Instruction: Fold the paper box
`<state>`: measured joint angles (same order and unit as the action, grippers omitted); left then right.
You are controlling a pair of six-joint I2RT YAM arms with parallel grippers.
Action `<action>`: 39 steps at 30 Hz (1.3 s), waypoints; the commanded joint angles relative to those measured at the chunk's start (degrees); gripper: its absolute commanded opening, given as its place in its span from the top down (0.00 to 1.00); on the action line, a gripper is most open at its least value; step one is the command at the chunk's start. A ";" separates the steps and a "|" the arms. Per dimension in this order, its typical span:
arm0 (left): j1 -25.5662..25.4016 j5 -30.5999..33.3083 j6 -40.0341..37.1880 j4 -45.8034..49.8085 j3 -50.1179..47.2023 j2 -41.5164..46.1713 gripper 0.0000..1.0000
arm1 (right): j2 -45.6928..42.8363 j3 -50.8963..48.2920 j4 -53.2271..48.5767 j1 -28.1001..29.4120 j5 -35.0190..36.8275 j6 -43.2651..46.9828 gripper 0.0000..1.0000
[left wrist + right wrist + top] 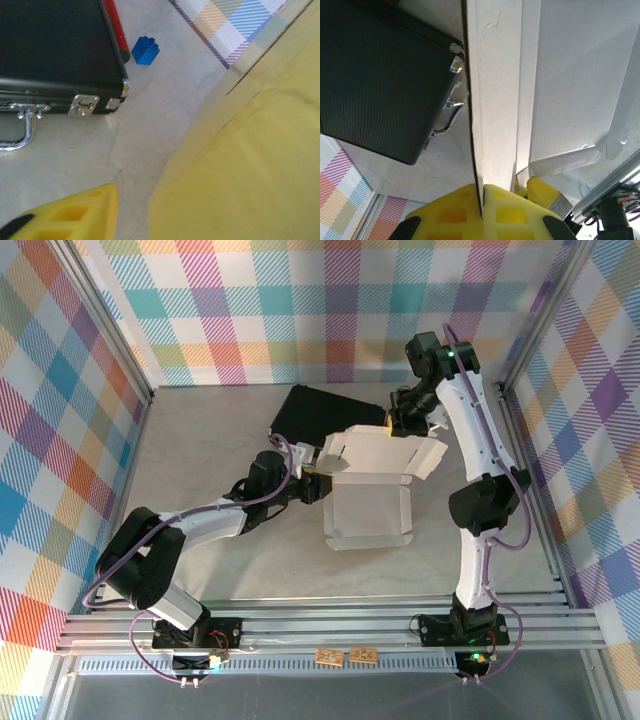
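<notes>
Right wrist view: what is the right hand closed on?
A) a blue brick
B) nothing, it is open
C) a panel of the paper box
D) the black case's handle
C: the right hand is clamped tight on the edge of a whitish panel of the paper box, while the black case lies off to the side, ungripped.

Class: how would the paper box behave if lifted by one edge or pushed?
Probably floppy: the paper box is thin creased card, its raised panels hinging at folds. Likely light: the right gripper holds one panel up by a pinched edge.
</notes>
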<state>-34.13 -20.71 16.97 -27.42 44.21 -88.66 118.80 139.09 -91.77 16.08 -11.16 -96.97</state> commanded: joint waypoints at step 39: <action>-22.65 70.16 5.17 49.85 28.43 -14.53 0.88 | 0.81 -2.83 3.49 3.61 -2.38 -3.12 1.00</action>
<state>-56.55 48.64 22.28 18.59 72.55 -103.04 120.29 136.81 -86.24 18.72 -10.11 -100.29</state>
